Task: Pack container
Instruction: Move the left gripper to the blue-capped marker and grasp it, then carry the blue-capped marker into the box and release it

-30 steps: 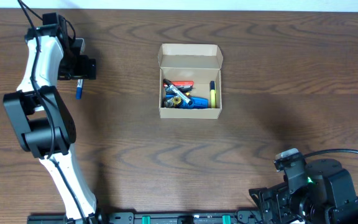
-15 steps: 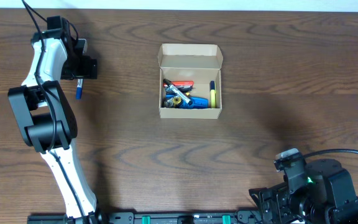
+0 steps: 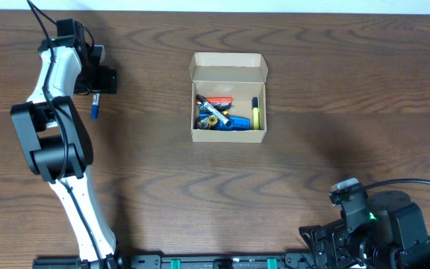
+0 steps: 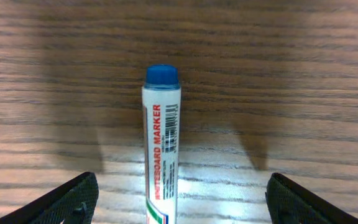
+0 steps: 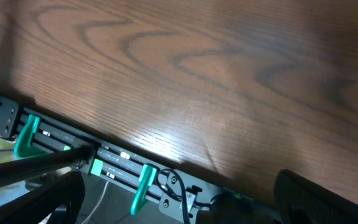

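Observation:
The container (image 3: 228, 72) is a tan cardboard box in the middle of the table, its flap lid folded back. Inside lie several pens and small items, among them a blue piece (image 3: 233, 124) and a yellow marker (image 3: 256, 115). A white whiteboard marker (image 4: 161, 143) with a blue cap lies on the wood at the far left (image 3: 94, 109). My left gripper (image 4: 182, 202) hangs over it, open, one finger on each side and neither touching it. My right gripper (image 5: 185, 199) stands open over the table's front edge, holding nothing.
The right arm (image 3: 379, 228) sits folded at the front right corner. A black rail with green clips (image 5: 145, 183) and cables runs below the front edge. Bare dark wood lies between marker and box.
The left arm has shifted slightly, its elbow moving a little up and to the right. The marker and the box have not moved.

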